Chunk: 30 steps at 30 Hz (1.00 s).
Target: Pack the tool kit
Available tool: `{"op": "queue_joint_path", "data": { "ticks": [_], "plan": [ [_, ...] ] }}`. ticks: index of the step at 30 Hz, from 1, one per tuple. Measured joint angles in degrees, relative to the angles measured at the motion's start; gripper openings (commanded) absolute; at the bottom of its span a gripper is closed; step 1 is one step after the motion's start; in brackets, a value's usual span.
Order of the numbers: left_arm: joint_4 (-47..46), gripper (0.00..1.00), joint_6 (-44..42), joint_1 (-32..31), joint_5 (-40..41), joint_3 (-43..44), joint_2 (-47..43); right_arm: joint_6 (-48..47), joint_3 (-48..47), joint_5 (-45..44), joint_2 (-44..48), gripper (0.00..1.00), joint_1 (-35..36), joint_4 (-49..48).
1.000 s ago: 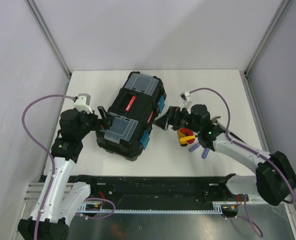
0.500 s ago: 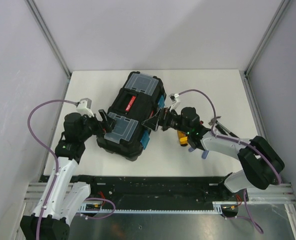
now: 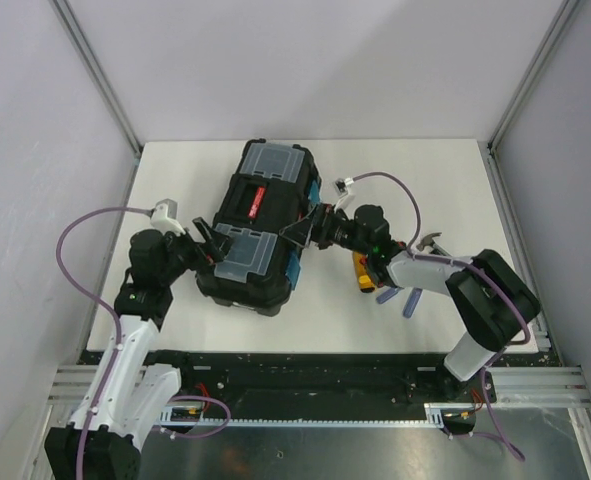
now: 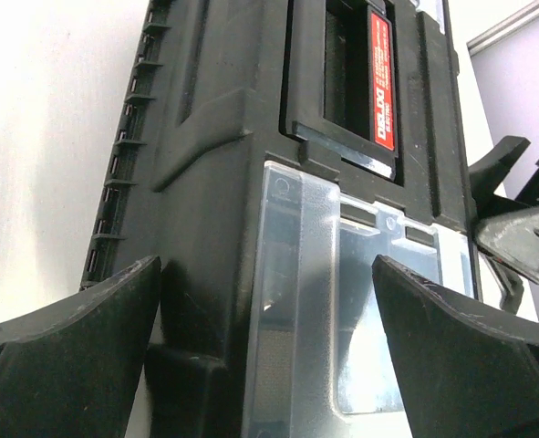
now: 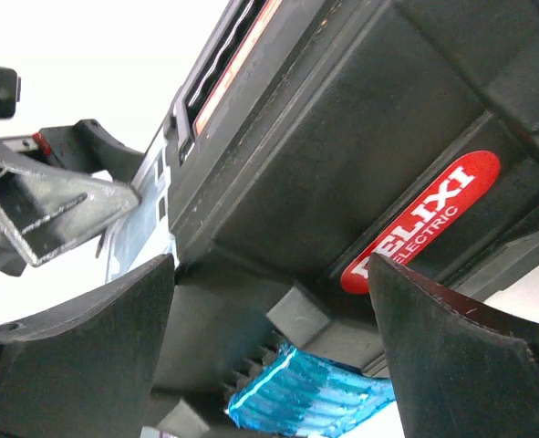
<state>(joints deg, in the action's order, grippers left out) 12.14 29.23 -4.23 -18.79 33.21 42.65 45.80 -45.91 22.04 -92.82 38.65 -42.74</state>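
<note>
A: We see the left gripper (image 3: 211, 247) wide open, straddling the toolbox (image 3: 260, 225) at its near end, gripping nothing; the toolbox sits mid-table.

B: Right gripper (image 3: 305, 232) spread too, empty, by the blue latch (image 5: 305, 401). We worry an uneven shove skews it onto the screwdrivers (image 3: 363, 272).

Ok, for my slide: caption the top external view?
Left gripper and right gripper, both open, flank the black toolbox; screwdrivers lie outside.
</note>
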Motion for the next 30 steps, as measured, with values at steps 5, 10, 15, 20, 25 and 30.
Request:
{"op": "queue_joint_path", "data": {
  "ticks": [5,10,15,20,25,30],
  "plan": [
    [-1.7,0.99,2.4,-0.2,-0.1,-0.2,1.2,0.8,-5.2,0.5,-5.6,0.88,-2.9,-1.7],
    [-3.0,1.00,3.8,-0.8,-1.4,0.7,4.2,0.7,-12.9,0.3,-12.3,0.88,-6.3,-1.9],
    [-1.4,0.99,2.7,-1.5,-2.0,3.8,7.6,3.3,-15.7,0.1,-13.8,0.99,-9.4,-0.2],
    [1.0,1.00,0.0,-2.2,-0.3,7.7,8.8,7.8,-14.0,-1.2,-9.3,0.99,-14.5,6.0],
    [2.0,1.00,-2.8,-2.1,0.5,11.3,8.9,12.6,-5.9,-2.1,1.9,0.99,-19.0,7.9],
    [4.1,0.99,-3.8,-1.9,-2.4,10.8,9.7,18.8,6.7,-1.0,8.5,0.99,-17.9,3.6]
  ]
}}
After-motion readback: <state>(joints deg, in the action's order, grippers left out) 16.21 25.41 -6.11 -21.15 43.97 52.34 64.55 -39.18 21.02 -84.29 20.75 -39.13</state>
